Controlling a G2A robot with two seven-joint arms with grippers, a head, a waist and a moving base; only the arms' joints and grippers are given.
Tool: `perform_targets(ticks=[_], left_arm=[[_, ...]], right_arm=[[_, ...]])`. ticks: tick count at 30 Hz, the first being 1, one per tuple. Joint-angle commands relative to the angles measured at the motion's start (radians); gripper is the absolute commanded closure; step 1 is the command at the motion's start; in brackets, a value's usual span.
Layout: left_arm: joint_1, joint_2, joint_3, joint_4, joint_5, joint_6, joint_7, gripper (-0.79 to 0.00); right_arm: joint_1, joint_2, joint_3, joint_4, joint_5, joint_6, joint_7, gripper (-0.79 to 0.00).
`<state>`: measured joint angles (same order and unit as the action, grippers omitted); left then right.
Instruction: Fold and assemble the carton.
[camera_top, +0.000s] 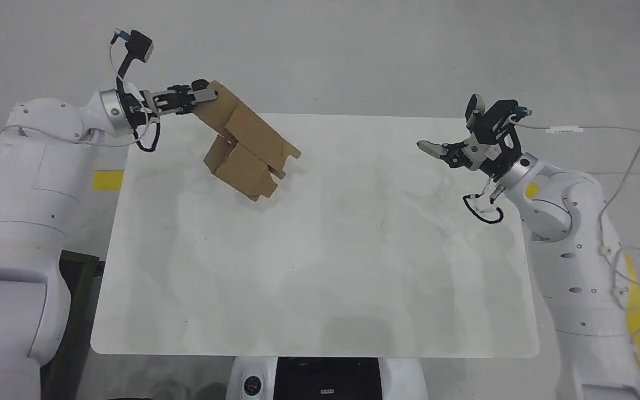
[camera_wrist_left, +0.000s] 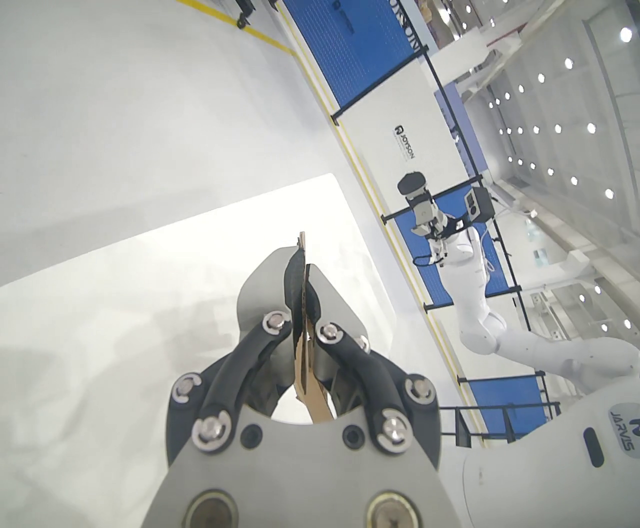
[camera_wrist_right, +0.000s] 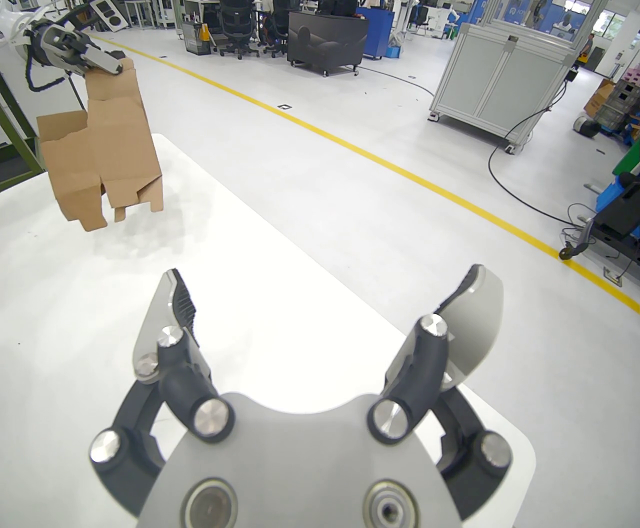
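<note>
A brown cardboard carton (camera_top: 245, 145), partly unfolded with loose flaps, hangs above the table's far left corner. My left gripper (camera_top: 205, 94) is shut on the carton's upper edge; in the left wrist view the cardboard edge (camera_wrist_left: 303, 320) is pinched between the two pads. The right wrist view shows the same carton (camera_wrist_right: 102, 150) dangling in the air, clear of the tabletop, held by the left gripper (camera_wrist_right: 112, 65). My right gripper (camera_top: 432, 148) hovers over the table's far right corner, open with nothing between its fingers (camera_wrist_right: 325, 295).
The white table (camera_top: 320, 270) spreads between both arms, with rounded corners. Beyond its far edge lies grey floor with a yellow line (camera_wrist_right: 400, 170).
</note>
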<state>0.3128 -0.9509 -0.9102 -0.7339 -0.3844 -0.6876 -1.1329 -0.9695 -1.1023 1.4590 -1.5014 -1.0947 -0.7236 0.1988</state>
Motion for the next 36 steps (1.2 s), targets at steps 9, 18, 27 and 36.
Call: perform_targets(ticks=[9,18,27,36], left_arm=[[0.008,-0.001,0.170,-0.172,-0.024,0.009,-0.009,0.000],[0.000,0.031,0.302,-0.291,-0.078,0.001,-0.001,0.000],[-0.044,0.055,0.426,-0.343,-0.091,-0.041,0.041,0.000],[-0.109,0.072,0.551,-0.406,-0.124,-0.103,0.103,0.000]], right_arm=[[0.000,0.000,0.000,0.000,0.000,0.000,0.000,-0.785],[-0.008,0.000,-0.014,0.002,0.021,-0.002,0.022,-0.785],[0.137,-0.011,-0.165,0.191,0.244,-0.282,0.134,-0.785],[0.305,-0.029,-0.482,0.332,0.711,-0.289,0.375,-0.785]])
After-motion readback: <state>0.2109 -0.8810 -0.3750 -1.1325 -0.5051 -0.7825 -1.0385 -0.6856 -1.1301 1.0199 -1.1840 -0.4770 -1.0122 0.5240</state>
